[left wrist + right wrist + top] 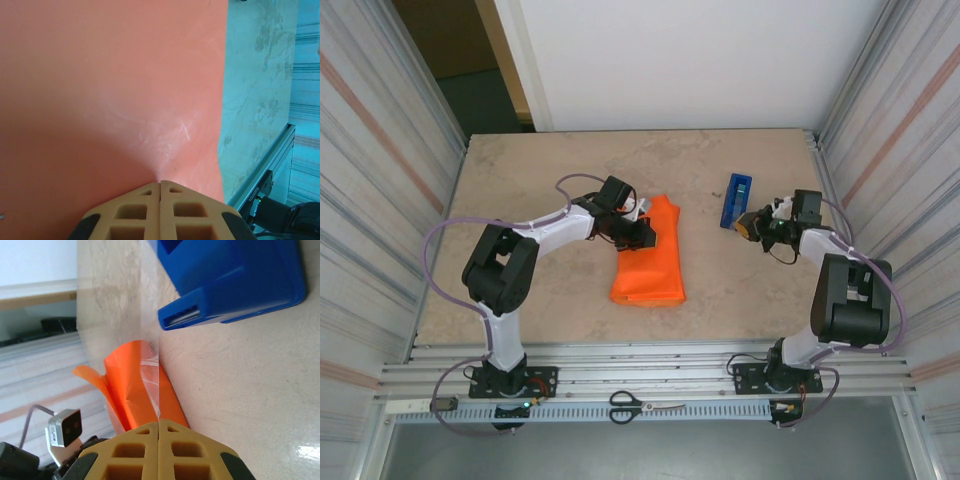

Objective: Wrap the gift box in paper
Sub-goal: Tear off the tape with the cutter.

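Top view: the paper (655, 265) lay as a folded bundle at table (570, 170) centre, long axis roughly 12 to 6 o'clock. The gift box was not visible; judged to be inside the fold. Left gripper (642, 232) sat at about the middle of the bundle's width near its upper end. Left wrist view: left gripper (160, 182) fingers closed flush, the paper (100, 90) puckering into the tips, so read as pinching a fold of it. Right gripper (748, 225) lay at about 3 o'clock from the bundle, apart from it, with the blue tape dispenser (737, 200) just beside it at 11 o'clock. Right wrist view: right gripper (159, 422) fingers closed on a strip of clear tape (152, 365) running taut back to the dispenser (235, 280) slot; the paper (135, 380) showed beyond the strip. Key relation: the bundle lay at 9 o'clock from the tape-holding right gripper. The left arm was nearer and already on the paper. Judgement: the tape must travel toward 9 o'clock, across the bundle's long axis, onto the held flap.
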Controlling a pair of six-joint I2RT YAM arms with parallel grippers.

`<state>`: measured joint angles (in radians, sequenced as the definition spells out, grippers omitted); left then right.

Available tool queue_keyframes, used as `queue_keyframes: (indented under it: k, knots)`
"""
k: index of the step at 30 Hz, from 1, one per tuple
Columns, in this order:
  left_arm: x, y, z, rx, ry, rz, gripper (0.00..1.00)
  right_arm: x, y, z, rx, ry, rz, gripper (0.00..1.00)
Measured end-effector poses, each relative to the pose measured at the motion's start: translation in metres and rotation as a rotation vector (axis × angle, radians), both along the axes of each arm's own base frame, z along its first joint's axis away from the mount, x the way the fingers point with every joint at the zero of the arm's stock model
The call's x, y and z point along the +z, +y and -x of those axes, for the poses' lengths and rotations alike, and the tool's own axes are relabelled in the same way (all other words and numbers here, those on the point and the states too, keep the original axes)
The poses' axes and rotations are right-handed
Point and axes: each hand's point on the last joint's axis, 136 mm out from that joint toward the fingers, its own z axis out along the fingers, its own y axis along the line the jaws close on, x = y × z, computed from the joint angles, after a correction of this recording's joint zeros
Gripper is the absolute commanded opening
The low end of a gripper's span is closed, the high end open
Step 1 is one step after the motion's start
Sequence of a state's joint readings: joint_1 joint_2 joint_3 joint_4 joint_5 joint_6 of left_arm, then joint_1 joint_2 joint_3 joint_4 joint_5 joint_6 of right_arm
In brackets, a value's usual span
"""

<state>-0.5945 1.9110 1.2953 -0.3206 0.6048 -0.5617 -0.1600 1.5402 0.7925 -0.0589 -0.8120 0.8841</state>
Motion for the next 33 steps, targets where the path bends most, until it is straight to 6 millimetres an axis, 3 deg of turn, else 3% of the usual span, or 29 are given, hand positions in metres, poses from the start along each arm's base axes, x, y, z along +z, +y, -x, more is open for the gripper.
queue_keyframes:
  k: [8, 24, 33]
  knots:
    - [0.000, 0.000, 0.000, 0.000, 0.000, 0.002, 0.00, -0.023, 0.002, 0.006, -0.028, 0.045, -0.038, 0.00]
    - [0.000, 0.000, 0.000, -0.001, 0.002, 0.003, 0.00, -0.024, 0.008, 0.005, -0.020, 0.038, -0.036, 0.00]
    - [0.000, 0.000, 0.000, -0.001, 0.001, 0.004, 0.00, -0.049, -0.001, 0.003, -0.026, 0.056, 0.008, 0.00]
